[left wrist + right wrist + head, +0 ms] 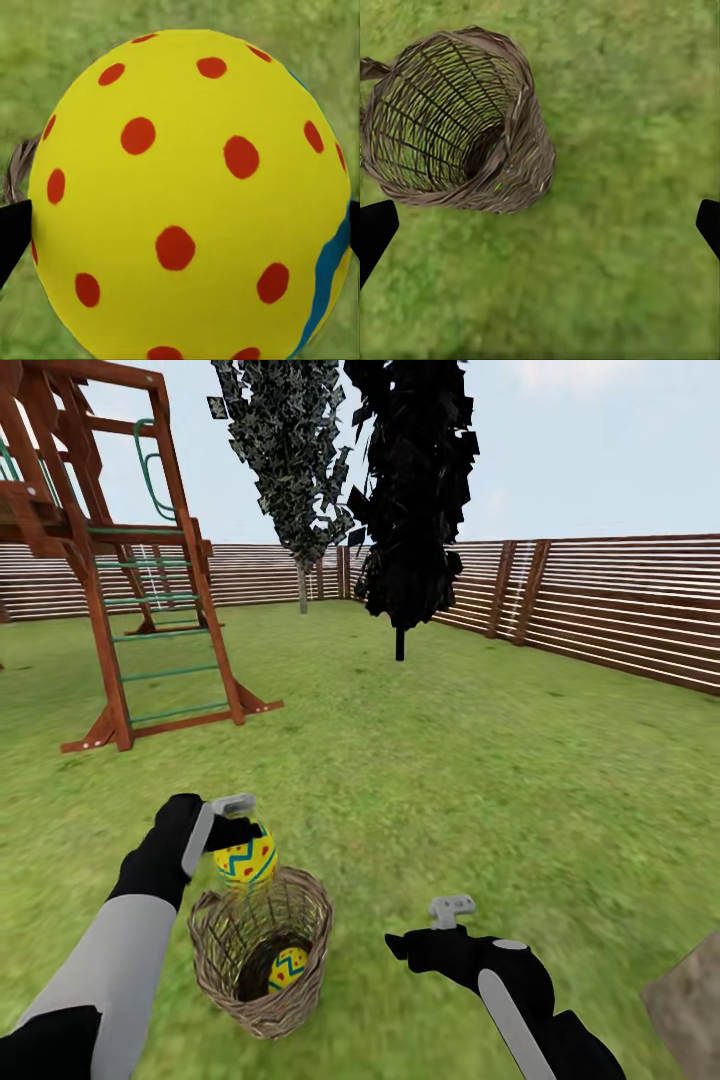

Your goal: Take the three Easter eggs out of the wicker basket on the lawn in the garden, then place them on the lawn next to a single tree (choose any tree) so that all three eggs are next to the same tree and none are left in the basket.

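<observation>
The left gripper [243, 838] holds 1 Easter egg [246, 859] just above the rim of the wicker basket [262, 952], clamped between its fingers. Up close from the left wrist, that egg [191, 199] swells huge between 2 dark fingertips [11, 236], yellow with red dots and a blue band at its edge. Down inside the basket, a second egg [288, 968] lies on the bottom. The right gripper [452, 913] hangs beside the basket over the lawn [450, 780], jaws spread wide and empty; from its wrist the basket [457, 124] sits on the grass [607, 255]. Beyond the basket stand a wooden play frame [120, 570], a black columnar tree [410, 500] and the slat fence [620, 605].
</observation>
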Available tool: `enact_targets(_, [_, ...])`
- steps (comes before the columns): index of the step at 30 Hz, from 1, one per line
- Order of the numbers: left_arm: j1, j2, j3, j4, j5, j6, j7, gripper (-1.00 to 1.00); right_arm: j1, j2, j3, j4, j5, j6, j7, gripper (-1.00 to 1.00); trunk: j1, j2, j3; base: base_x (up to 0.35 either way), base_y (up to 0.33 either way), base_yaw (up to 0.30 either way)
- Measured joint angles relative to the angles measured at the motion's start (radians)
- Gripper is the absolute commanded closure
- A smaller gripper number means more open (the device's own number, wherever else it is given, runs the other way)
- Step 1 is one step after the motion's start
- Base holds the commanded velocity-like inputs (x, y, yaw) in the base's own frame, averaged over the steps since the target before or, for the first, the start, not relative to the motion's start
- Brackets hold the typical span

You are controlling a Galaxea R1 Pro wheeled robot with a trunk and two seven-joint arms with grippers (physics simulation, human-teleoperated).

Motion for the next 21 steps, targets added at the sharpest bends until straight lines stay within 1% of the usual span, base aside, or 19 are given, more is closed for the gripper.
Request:
enact_targets(1, [0.001,-0.002,-0.009,-0.041,0.000,0.000,0.000,1.00,0.000,0.000,0.000,0.000,0.000,0.000,0.000,-1.00,-0.004,0.007,0.003,0.000,0.000,0.000])
enact_targets(2, [0.014,-0.004,-0.026,-0.102,0.000,0.000,0.000,1.00,0.000,0.000,0.000,0.000,0.000,0.000,0.000,-1.00,-0.008,0.014,0.006,0.000,0.000,0.000])
enact_targets(6, [0.081,-0.006,-0.065,-0.285,-0.001,0.000,0.000,1.00,0.000,0.000,0.000,0.000,0.000,0.000,0.000,-1.00,-0.023,0.042,0.019,0.000,0.000,0.000])
enact_targets(7, [0.107,-0.006,-0.072,-0.351,-0.001,0.000,0.000,1.00,0.000,0.000,0.000,0.000,-0.001,0.000,0.000,-1.00,-0.027,0.049,0.022,0.000,0.000,0.000])
enact_targets(12, [0.177,-0.007,-0.081,-0.533,-0.001,0.000,0.000,1.00,0.000,0.000,0.000,0.000,-0.001,0.000,0.000,-1.00,-0.046,0.084,0.038,0.000,0.000,-0.002])
enact_targets(14, [0.188,-0.007,-0.082,-0.558,0.000,0.000,0.000,1.00,0.000,0.000,-0.001,0.000,-0.001,0.000,0.000,-1.00,-0.050,0.091,0.041,0.000,0.000,-0.110])
enact_targets(18, [0.193,-0.007,-0.083,-0.570,0.002,0.000,0.000,1.00,0.000,0.000,-0.001,0.000,-0.004,0.000,0.001,-1.00,-0.050,0.091,0.045,0.000,0.000,-0.190])
enact_targets(21, [0.194,-0.007,-0.096,-0.575,0.004,0.000,0.000,1.00,0.000,0.000,-0.001,0.000,-0.004,0.000,0.001,-1.00,-0.050,0.091,0.049,0.000,0.000,-0.211])
